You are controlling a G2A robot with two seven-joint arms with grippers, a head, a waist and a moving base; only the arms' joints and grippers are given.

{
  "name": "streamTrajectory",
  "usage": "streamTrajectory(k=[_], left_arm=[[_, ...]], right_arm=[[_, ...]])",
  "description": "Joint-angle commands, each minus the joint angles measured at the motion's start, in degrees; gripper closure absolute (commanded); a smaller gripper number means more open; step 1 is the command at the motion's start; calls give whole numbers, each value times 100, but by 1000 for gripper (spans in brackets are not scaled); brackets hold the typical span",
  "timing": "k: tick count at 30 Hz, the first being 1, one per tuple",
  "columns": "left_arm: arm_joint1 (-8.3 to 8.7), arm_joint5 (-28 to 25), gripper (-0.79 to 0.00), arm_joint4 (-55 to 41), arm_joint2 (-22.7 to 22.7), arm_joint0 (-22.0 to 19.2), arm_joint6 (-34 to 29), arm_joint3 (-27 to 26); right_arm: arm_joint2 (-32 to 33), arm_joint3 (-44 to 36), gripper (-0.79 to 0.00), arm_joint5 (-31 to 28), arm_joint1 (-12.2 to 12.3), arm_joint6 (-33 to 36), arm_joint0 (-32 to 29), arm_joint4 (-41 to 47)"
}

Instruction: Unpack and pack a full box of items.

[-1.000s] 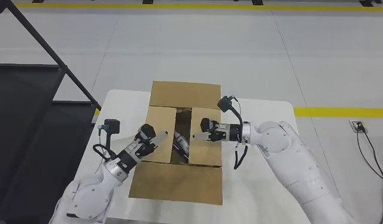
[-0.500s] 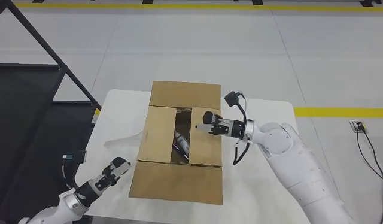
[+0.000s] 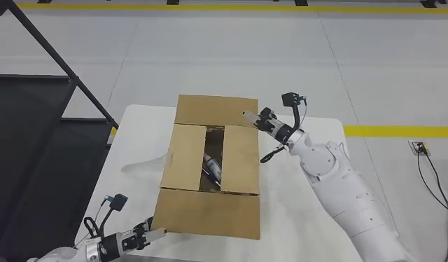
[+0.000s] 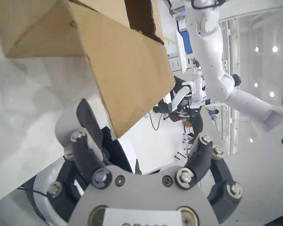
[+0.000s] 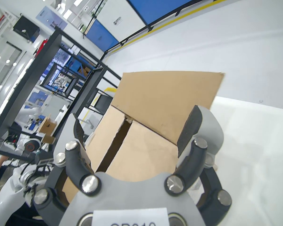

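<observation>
Brown cardboard box (image 3: 183, 157) is sitting on the white worktop (image 3: 308, 213) (side flaps nearly closed). Left hand (image 3: 152, 233) is hanging open and empty by its near corner, right hand (image 3: 253, 116) likewise at the far corner.

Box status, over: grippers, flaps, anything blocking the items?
Left gripper open, empty, at box near-left flap corner. Right gripper open, empty, at far-right corner. Side flaps nearly shut, blocking items seen through the gap.

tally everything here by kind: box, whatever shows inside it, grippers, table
cardboard box: 1
items visible through the flap gap: 2
grippers: 2 (left gripper, right gripper)
table: 1
total: 6
</observation>
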Motion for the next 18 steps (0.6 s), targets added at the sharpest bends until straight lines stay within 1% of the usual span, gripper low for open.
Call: streamTrajectory(k=[1, 5, 6, 8, 12, 16, 18], left_arm=[[12, -30, -785, -55, 78, -34, -38, 3], [31, -65, -785, -368, 172, -119, -13, 49], [40, -41, -785, -451, 187, -149, -10, 74], [53, 5, -785, -438, 203, -203, 19, 92], [66, 12, -785, -454, 302, -276, 172, 30], [85, -60, -785, -439, 331, -333, 318, -34], [85, -9, -785, -431, 399, -403, 473, -31]], right_arm=[[-40, 176, -785, 138, -30, -31, 84, -34], [-195, 718, -785, 361, -143, -11, 344, 34], [-264, 971, -785, 432, -196, -6, 480, 59], [-349, 1287, -785, 346, -273, 52, 639, 190], [-484, 2020, -785, -164, -448, 301, 975, 611], [-459, 2686, -785, -916, -587, 944, 1257, 1321], [-413, 3001, -785, -1200, -636, 1162, 1387, 1610]])
